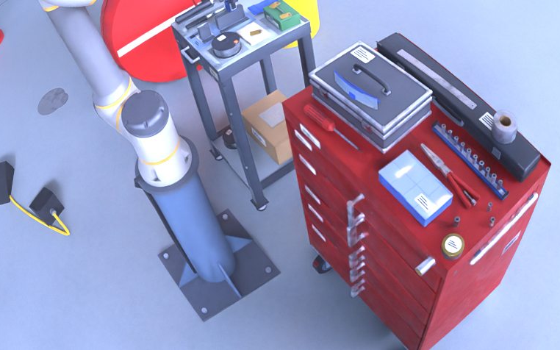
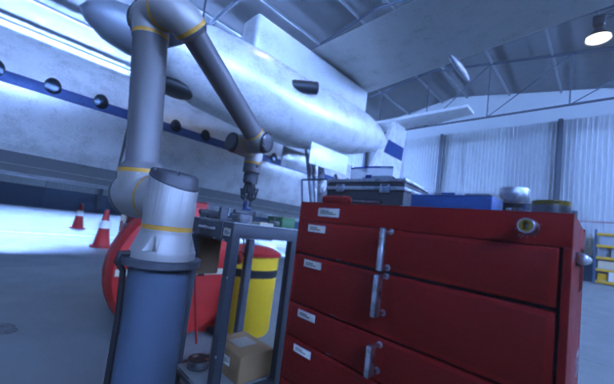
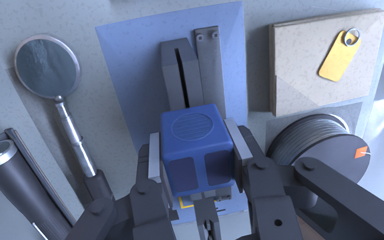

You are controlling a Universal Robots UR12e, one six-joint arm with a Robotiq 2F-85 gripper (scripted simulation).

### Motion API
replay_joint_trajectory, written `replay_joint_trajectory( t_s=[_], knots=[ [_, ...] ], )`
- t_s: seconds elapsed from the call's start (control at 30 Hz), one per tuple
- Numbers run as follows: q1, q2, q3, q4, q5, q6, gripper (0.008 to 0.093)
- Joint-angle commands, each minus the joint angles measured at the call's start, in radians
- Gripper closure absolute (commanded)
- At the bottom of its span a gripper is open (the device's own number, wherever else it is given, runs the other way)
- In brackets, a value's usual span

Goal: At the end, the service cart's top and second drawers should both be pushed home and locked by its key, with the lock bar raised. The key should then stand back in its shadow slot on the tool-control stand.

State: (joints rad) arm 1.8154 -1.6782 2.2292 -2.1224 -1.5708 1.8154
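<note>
The key's blade is hidden under its blue block head (image 3: 196, 148), which stands on the blue shadow pad of the tool-control stand (image 1: 238, 30), just in front of the dark slotted block (image 3: 182, 74). The key's head is held between the fingers of my gripper (image 3: 196, 157), which has closed on it from above. The red service cart (image 1: 404, 183) stands to the right of the stand, with its top drawer (image 2: 424, 250) and second drawer (image 2: 420, 304) looking pushed in. The lock cylinder (image 2: 525, 226) sits at the cart's upper right front corner.
The robot's pedestal (image 1: 195, 226) stands left of the cart. On the stand lie an inspection mirror (image 3: 48, 71), a wire spool (image 3: 322, 145), a flashlight (image 3: 15, 175) and a yellow tag (image 3: 338, 58). A grey case (image 1: 371, 93) and loose tools cover the cart top.
</note>
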Motion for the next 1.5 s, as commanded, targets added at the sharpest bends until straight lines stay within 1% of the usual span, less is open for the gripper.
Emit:
replay_joint_trajectory(
  t_s=[0.0, 0.47, 0.93, 1.47],
  knots=[
    [0.000, 0.000, -0.001, 0.000, 0.000, 0.000, 0.0649],
    [0.000, 0.000, 0.000, 0.000, 0.000, 0.000, 0.0929],
    [0.000, -0.011, -0.012, 0.021, 0.000, 0.000, 0.0934],
    [0.000, -0.053, -0.066, 0.118, 0.000, 0.000, 0.0934]
  ],
)
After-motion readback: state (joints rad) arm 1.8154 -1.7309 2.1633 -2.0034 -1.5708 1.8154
